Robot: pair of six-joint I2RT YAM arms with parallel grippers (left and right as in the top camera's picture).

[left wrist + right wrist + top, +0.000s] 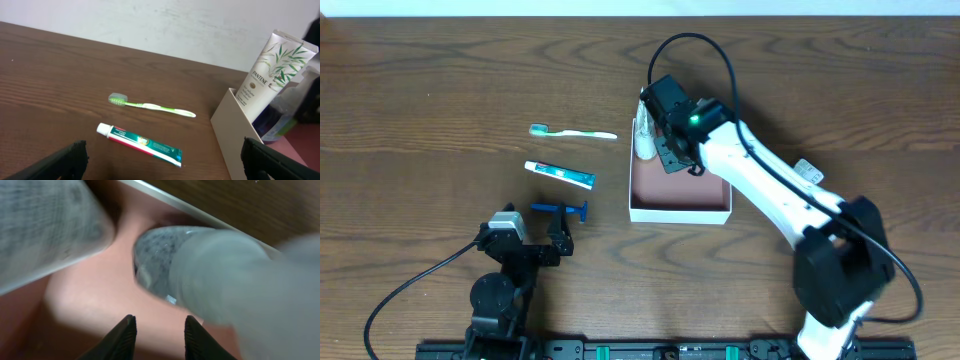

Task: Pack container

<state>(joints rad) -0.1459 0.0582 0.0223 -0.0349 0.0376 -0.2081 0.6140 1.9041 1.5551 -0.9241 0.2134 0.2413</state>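
Three toiletries, toothbrush (pixel 573 132), toothpaste (pixel 560 175) and razor (pixel 560 209), lie at nine o'clock of the container (pixel 680 214); our right gripper (pixel 160 322) hangs part-open, empty, over its eleven-o'clock corner, so we judge it must grasp next, while our wide-open, empty left gripper (pixel 162 150) stays still.

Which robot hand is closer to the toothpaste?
Left. The left gripper is close by, on the robot's side of the toothpaste. The right gripper is farther off, over the container to the toothpaste's right.
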